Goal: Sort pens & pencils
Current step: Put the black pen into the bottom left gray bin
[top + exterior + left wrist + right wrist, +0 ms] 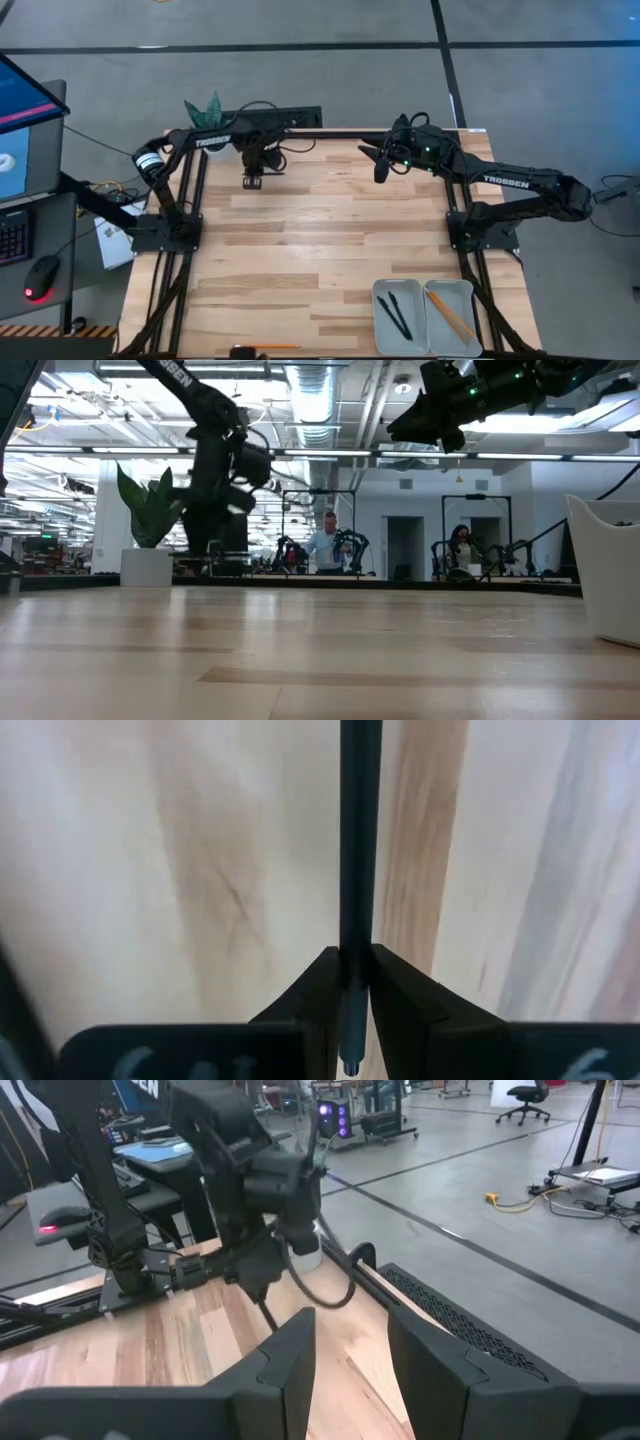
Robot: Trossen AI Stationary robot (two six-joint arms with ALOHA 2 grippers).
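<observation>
Wooden table [320, 250], mostly bare, with two grey trays at its near right corner: black pens [394, 315] in the left tray [380, 300], orange pencils [452, 316] in the right tray [468, 300]. Left gripper [254, 180] raised above the far left part, fingers [400, 1010] clamped tight on a third pen [357, 840] near one end, probably for carrying to the pen tray. Right gripper [350, 1350] up near the far edge, parted with nothing between, seemingly waiting. One more pencil [268, 347] at the near edge, partly cut off. Exact pencil count in the tray hard to tell.
</observation>
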